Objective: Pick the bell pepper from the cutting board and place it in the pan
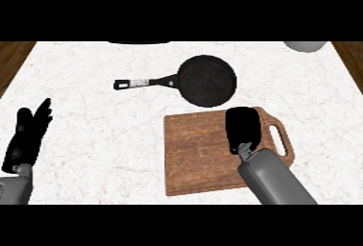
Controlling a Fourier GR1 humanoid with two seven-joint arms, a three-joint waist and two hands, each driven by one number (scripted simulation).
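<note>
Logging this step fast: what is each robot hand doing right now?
Left robot hand: open, fingers straight, resting at the left edge, holding nothing.
Right robot hand: over the cutting board; fingers and any held thing cannot be told.

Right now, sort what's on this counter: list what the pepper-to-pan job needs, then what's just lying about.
Needed for the job:
- cutting board
- pan, empty
- right hand, over the board's far end; no bell pepper shows, it may be hidden under this hand

Lying about:
- pale round object at the far right edge
- dark object at the far edge
- left hand, open, resting at the left
</note>
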